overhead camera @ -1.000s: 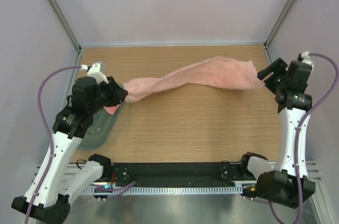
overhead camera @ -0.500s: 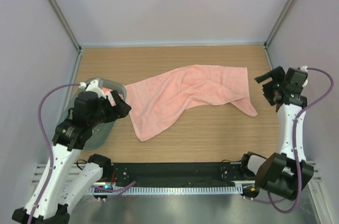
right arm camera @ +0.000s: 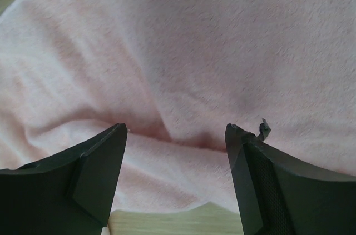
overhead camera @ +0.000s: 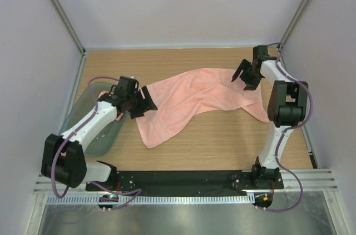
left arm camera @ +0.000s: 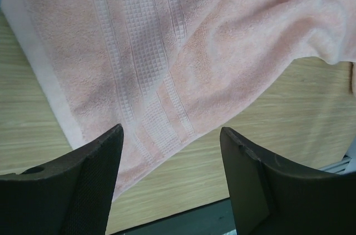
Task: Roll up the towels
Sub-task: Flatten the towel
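Wood-grain tabletop under a rumpled pink towel, pale walls around.

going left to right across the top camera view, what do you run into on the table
tray → left gripper, open at the towel's left edge → middle of the spread towel → right gripper, open over the towel's right part

The towel lies spread on the table, running from near left to far right. The tray sits left of it, at the table's left edge. The left gripper hangs over the towel's left edge, and the right gripper over its far right end.
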### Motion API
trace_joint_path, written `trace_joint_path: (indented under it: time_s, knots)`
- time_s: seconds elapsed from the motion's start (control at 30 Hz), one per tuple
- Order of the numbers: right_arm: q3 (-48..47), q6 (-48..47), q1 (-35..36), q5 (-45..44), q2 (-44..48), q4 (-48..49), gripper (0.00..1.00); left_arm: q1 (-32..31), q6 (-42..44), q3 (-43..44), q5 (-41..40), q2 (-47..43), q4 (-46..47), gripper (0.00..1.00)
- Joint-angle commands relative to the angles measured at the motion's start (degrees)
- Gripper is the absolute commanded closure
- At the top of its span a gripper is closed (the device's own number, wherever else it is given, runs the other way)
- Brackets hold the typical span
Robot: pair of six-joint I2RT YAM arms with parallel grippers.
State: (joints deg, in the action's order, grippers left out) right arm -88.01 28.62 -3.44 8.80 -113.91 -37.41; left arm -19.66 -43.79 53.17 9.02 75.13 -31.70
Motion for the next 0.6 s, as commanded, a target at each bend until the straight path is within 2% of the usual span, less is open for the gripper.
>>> trace_joint_path:
  time_s: [0.0,0.17,0.33,0.57]
  knots:
    - [-7.69,-3.40,-1.39,-5.54,-5.68,-4.16,0.22,-2.48,-1.65,-0.25,2.06,3.43,6.55,0.30]
    - [-10.96,-2.08,-4.46,-5.64,-11.68,-4.69,0.23,-3.80,-2.26,-4.03,0.39,9.14,7.62,0.32]
    - [-14.46,-2.08,-5.87,-7.74,-15.01,-4.07,0.23,-3.81,-0.34,-5.36,-1.46,11.17,7.54,0.32]
    - [-27.10,-1.64,-7.28,-7.39,-23.01,-6.62,0.22,-3.72,2.83,-4.74,-3.82,17.15,2.97,0.34]
